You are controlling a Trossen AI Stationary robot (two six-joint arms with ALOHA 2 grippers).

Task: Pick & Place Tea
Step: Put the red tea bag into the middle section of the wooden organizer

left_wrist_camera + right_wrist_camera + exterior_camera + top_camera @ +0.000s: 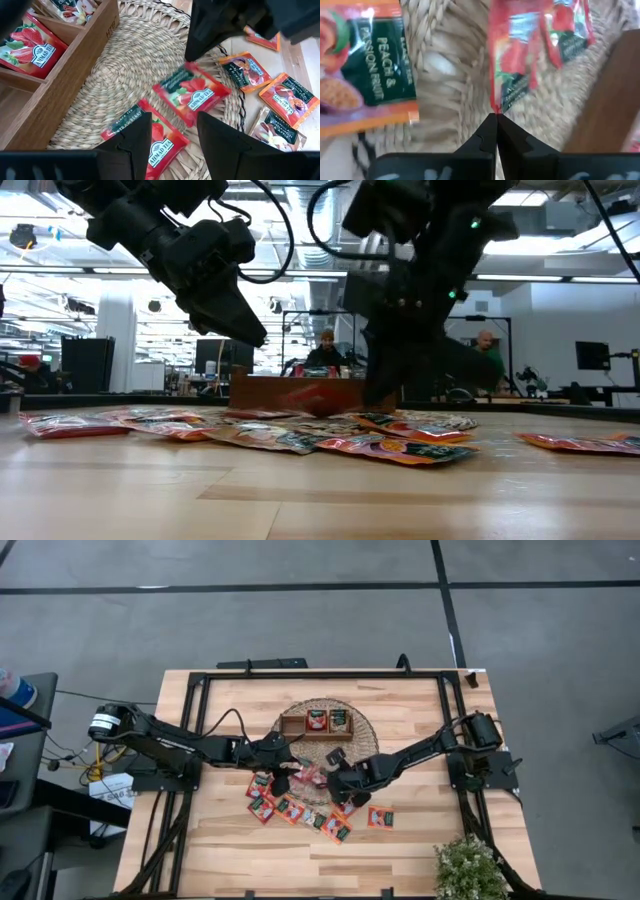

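On your left, the left pincer (283, 768) hovers over the near-left edge of the woven mat (362, 725), its fingers (131, 145) spread apart and holding nothing. In its wrist view you see two strawberry sachets: one lying on the mat right under those fingers, another (192, 93) just beyond them, held by the right pincer.

At the middle of the table (220, 840), the wooden tray (297, 724) sits on the mat's far side; a red sachet (317, 720) and a darker sachet (339, 720) already lie in two of its compartments.

To the right of that, your right pincer (496, 120) is down at the mat's near edge with its fingers pressed together on the edge of a red strawberry sachet (530, 55), pinching it. A peach and passion fruit sachet (367, 75) lies beside it.

The remaining tea sachets (300, 810) are scattered on the bare table just in front of the mat, with one (380, 817) lying farthest right.
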